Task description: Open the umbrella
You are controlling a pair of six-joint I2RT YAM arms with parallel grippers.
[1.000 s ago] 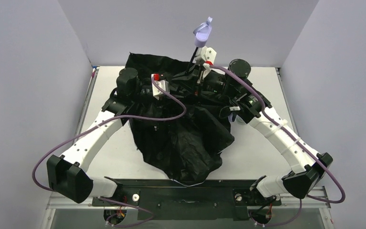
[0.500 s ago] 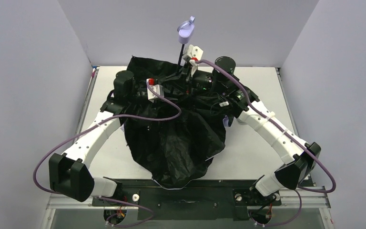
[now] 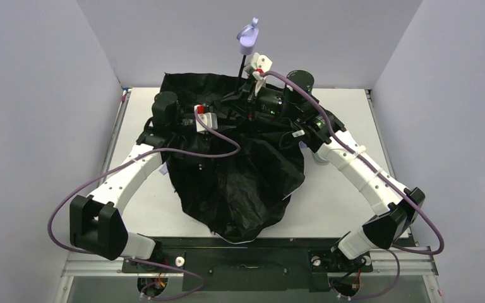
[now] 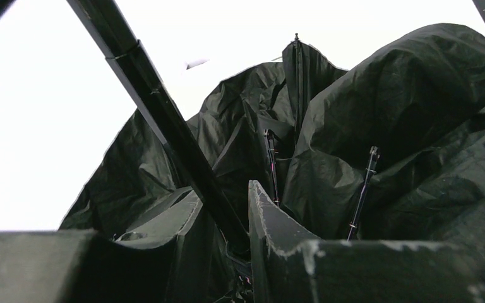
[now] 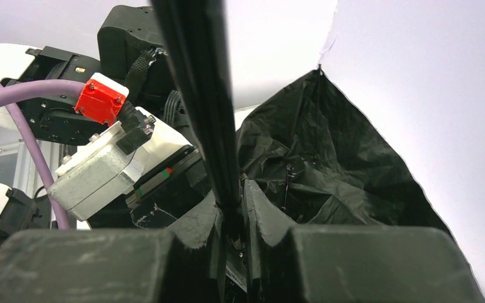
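My right gripper (image 5: pixel 230 211) is clamped on the umbrella's thin black shaft (image 5: pixel 205 95), which rises straight out from between its fingers. I hold it there so the shaft stands upright and gives the other arm something fixed to work against. Above that grip, in the overhead view, the small lavender handle (image 3: pixel 248 39) tops the shaft.

The umbrella (image 3: pixel 233 183) is upside down and only partly spread. Its canopy (image 3: pixel 227 189) lies slack and crumpled below and in front of both grippers, black underside up, draped over the table (image 3: pixel 335 202) toward the arm bases.

My left gripper (image 4: pixel 223 192) sits lower, just beside the right one and buried in the fabric. A black rod, which I take to be the shaft, runs down between its fingers. They stand a little apart around it, and I cannot tell whether they are pressing on it or only straddling it. Beyond its fingertips I see two thin ribs (image 4: pixel 363 189) standing in the folds, not yet stretched out.

I judge the task about half done. The canopy needs the sliding collar driven along the shaft until the ribs lock taut, and loose cloth may snag the left fingers.
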